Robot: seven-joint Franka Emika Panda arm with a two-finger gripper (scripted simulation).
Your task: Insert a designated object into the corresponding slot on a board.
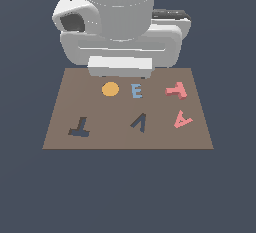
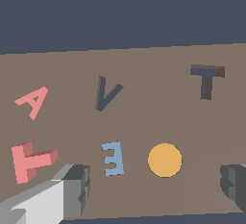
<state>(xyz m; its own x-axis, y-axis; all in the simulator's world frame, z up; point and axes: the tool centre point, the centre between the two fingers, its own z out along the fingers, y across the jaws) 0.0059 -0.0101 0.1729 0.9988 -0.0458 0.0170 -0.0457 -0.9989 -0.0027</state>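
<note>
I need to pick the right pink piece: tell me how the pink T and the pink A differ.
The pink T is a solid block with no hole; the pink A has a small opening in it. In the exterior view the T lies farther back, beside the blue E; the A lies nearer the front edge. Both are salmon pink; the T rests loose on the board, the A sits flush in its slot.

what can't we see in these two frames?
- Gripper: hidden behind the arm body in the exterior view; in the wrist view the picture edge cuts both fingers.
- Flat brown board: far edge behind the arm in the exterior view.
- Dark navy T-shaped slot: depth unclear.
</note>
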